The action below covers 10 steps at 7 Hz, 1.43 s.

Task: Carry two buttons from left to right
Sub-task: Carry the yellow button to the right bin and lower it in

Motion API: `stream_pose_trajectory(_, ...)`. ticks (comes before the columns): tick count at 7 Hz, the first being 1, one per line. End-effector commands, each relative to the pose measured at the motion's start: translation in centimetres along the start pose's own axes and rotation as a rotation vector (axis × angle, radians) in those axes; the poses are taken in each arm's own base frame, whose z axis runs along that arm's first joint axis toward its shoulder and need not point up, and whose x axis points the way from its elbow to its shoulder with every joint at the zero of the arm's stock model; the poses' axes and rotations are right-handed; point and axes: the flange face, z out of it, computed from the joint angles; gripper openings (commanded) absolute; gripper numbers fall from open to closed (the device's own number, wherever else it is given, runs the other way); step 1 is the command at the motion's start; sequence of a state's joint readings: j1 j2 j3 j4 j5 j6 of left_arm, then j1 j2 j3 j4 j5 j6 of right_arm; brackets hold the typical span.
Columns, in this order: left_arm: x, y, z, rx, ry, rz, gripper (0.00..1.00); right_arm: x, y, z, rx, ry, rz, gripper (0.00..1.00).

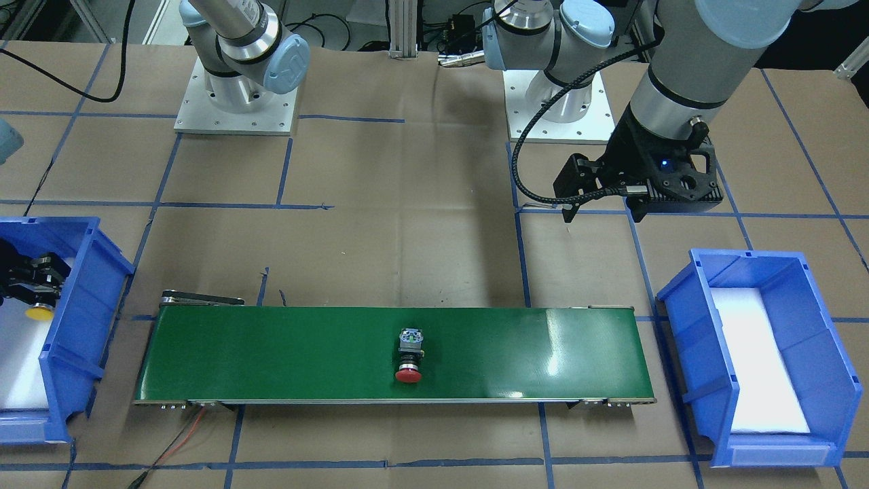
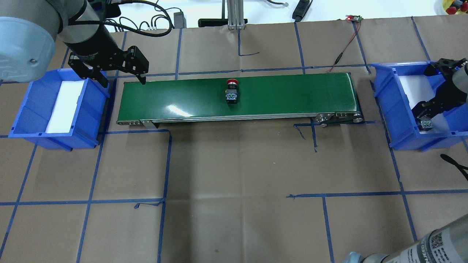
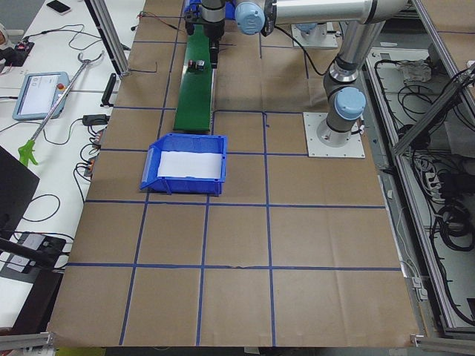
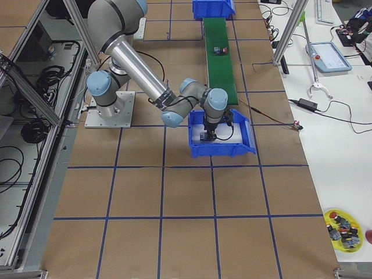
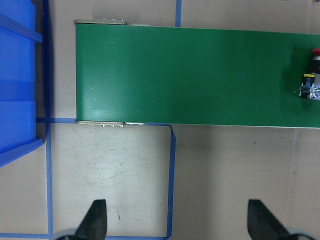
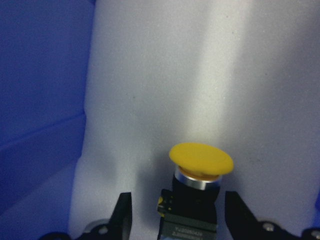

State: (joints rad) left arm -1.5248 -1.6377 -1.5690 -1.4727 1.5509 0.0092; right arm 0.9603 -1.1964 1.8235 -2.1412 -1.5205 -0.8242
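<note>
1 red btn (image 1: 409,356) on belt (image 1: 271,353), yellow btn (image 6: 201,159) half-cropped

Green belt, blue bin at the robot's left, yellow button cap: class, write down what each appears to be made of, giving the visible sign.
Green belt: likely rubber or PVC sheet, smooth and semi-gloss; lamp glare spreads across it.
Blue bin: probably moulded plastic; uniform colour, ribbed walls, dull sheen.
Yellow button cap: apparently plastic, matte and evenly coloured, above a shiny metal-looking ring.

Silver-grey arms (image 1: 692,68) carry pale-blue joint caps (image 1: 285,64).
</note>
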Motion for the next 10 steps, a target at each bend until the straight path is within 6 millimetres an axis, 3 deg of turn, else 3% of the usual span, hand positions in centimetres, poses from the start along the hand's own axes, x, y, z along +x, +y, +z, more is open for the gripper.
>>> stream_pose_trajectory(1,0.0,-0.1,0.0,0.001,0.000,0.000,1.00,0.1,-0.1,-0.6,0.009,0.006,0.003,0.98)
stream_pose_trajectory(4,0.0,-0.1,-0.1,0.002,0.000,0.000,1.00,-1.0,-0.3,-6.4,0.069,0.077,0.087,0.99)
stream_pose_trajectory(6,0.0,-0.2,-0.1,0.002,0.000,0.000,1.00,-2.3,-0.5,-12.3,0.070,0.061,0.181,0.99)
stream_pose_trajectory(7,0.0,-0.2,-0.1,0.002,0.000,0.000,1.00,-5.0,-2.1,-15.6,0.056,0.059,0.222,0.99)
stream_pose_trajectory(8,0.0,-0.2,-0.2,0.004,0.000,0.000,1.00,-7.5,-3.7,-17.5,0.046,0.072,0.240,0.99)
stream_pose_trajectory(9,0.0,-0.2,-0.1,0.002,0.000,0.000,1.00,-11.2,-5.0,-18.9,0.059,0.091,0.277,0.99)
stream_pose_trajectory(10,0.0,-0.3,-0.2,0.004,0.000,0.000,1.00,-16.5,-6.5,-19.5,0.081,0.088,0.310,0.99)
